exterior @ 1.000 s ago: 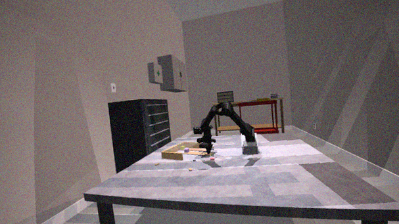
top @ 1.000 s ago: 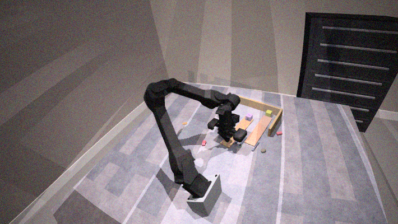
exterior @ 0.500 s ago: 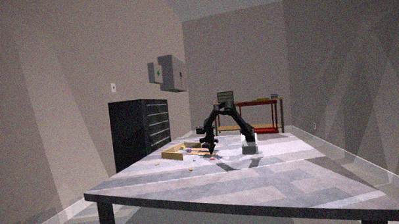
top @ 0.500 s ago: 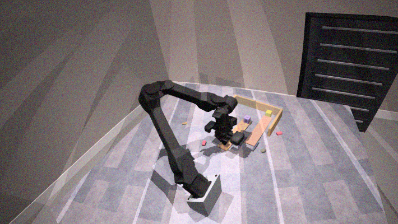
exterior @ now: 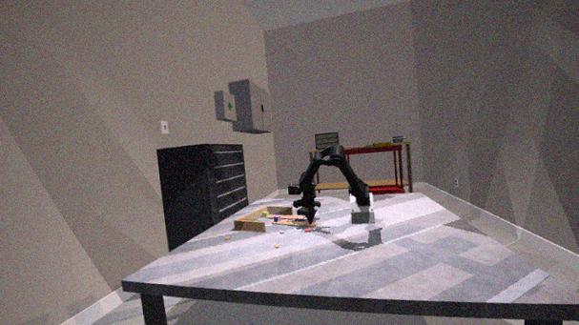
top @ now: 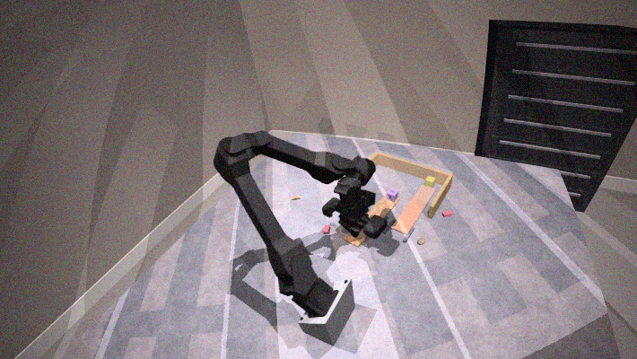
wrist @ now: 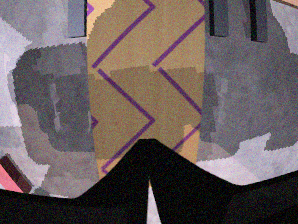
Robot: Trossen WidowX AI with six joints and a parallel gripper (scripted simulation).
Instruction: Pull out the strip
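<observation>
Grey-lit room, black drawer cabinet [top: 490, 90] [exterior: 186, 196] by the table [top: 507, 310] [exterior: 298, 300]. Landmark: the three-sided wooden frame [top: 410, 166] [exterior: 250, 226]. Purple cube [top: 392, 195] [exterior: 278, 218], likely the labelled one, label not readable, sits inside it at the far end of the chevron strip [top: 385, 206] [exterior: 288, 223] [wrist: 145, 90]; can't tell if still bearing on it. Yellow-green cube [top: 430, 181] [exterior: 265, 214] is in the frame's corner, at the end of the salmon strip [top: 414, 208]. Gripper [top: 355, 234] [exterior: 310, 223] [wrist: 147, 147] is clenched on nothing, tips down at the chevron strip, outside the frame's open side. Step in hand: strip extraction, looks like a friction drag. Next: steady light down-pressure, straight pull away from the frame, salmon strip untouched. Then lift, open, go for the cube.
</observation>
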